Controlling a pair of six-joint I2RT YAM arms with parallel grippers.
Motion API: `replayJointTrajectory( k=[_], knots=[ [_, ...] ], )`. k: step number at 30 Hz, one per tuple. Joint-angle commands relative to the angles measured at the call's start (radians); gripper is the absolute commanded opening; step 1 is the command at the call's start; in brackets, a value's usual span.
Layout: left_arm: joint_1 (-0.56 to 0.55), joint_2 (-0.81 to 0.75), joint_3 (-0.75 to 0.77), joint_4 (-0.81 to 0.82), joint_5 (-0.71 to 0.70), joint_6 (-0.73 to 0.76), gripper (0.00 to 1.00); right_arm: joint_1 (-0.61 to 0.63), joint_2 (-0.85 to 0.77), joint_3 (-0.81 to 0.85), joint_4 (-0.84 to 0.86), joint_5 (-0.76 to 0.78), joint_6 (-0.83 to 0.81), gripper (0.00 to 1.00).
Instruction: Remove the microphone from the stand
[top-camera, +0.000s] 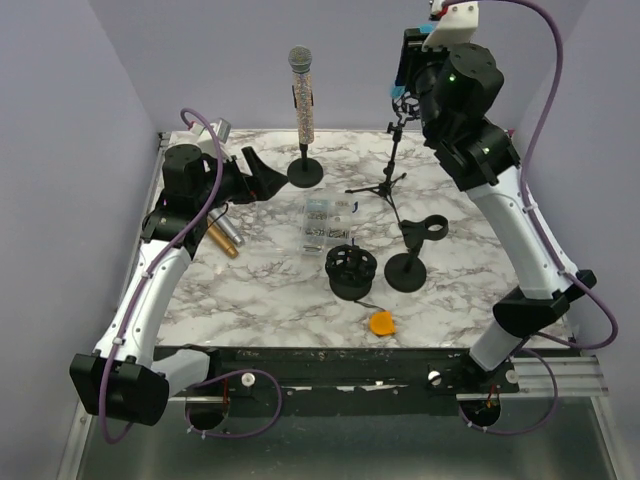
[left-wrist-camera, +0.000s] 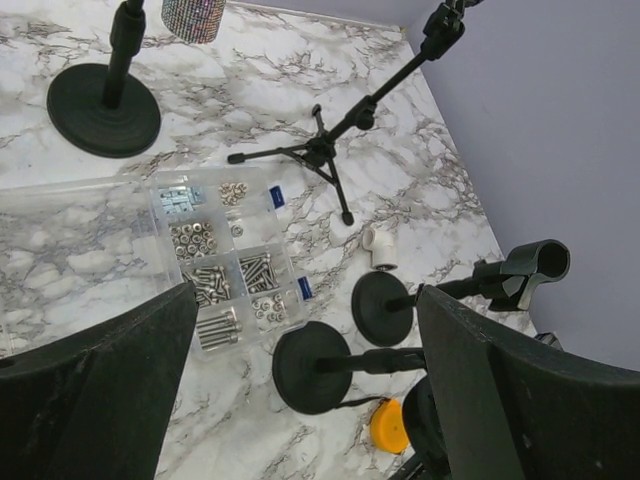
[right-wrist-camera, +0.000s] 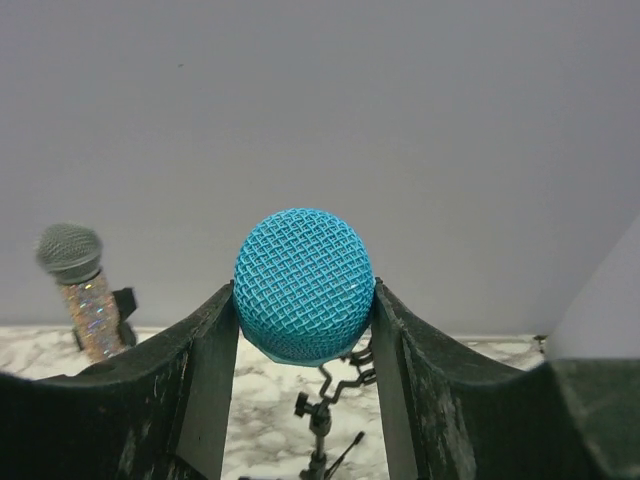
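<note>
So the right gripper (right-wrist-camera: 305, 310) is clenched on the round turquoise mesh-head microphone (right-wrist-camera: 302, 275), one finger pressed to each side of the head. It's held way up in the air at the back right, right over the top of the thin black tripod stand (top-camera: 386, 186). In the right wrist view the stand's clip sits just under the mic head, and I honestly can't tell if they're touching.

The left gripper (left-wrist-camera: 305, 300) is spread wide with nothing in it, hovering over the left side of the white marble-pattern table (top-camera: 260, 295), above the clear plastic box of screws and nuts (top-camera: 325, 222).

At the back there's a glittery silver microphone (top-camera: 301, 95) standing upright in a round-base stand. A black round-base stand with an empty clip (top-camera: 410, 255) is front right, with a small orange disc (top-camera: 382, 322) near it.
</note>
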Motion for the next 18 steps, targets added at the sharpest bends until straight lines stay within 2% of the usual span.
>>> replayJointTrajectory(
  k=[1,6,9,13,16,18],
  knots=[
    [-0.004,-0.026,-0.038,0.113,0.093,0.001,0.90,0.007,-0.112,-0.093,-0.135,-0.196,0.230,0.01],
    [-0.017,-0.134,-0.145,0.368,0.215,-0.026,0.96,0.007,-0.213,-0.263,-0.181,-0.551,0.476,0.01],
    [-0.036,-0.179,-0.172,0.442,0.266,-0.007,0.96,0.007,-0.246,-0.333,-0.161,-0.773,0.592,0.01],
    [-0.106,-0.278,-0.194,0.400,0.214,0.082,0.92,0.007,-0.282,-0.469,-0.077,-1.013,0.739,0.01],
    [-0.146,-0.407,-0.290,0.382,0.121,0.049,0.90,0.010,-0.292,-0.587,0.012,-1.161,0.848,0.01],
    [-0.146,-0.487,-0.345,0.312,0.056,0.014,0.90,0.019,-0.309,-0.669,0.091,-1.236,0.905,0.01]
  ],
)
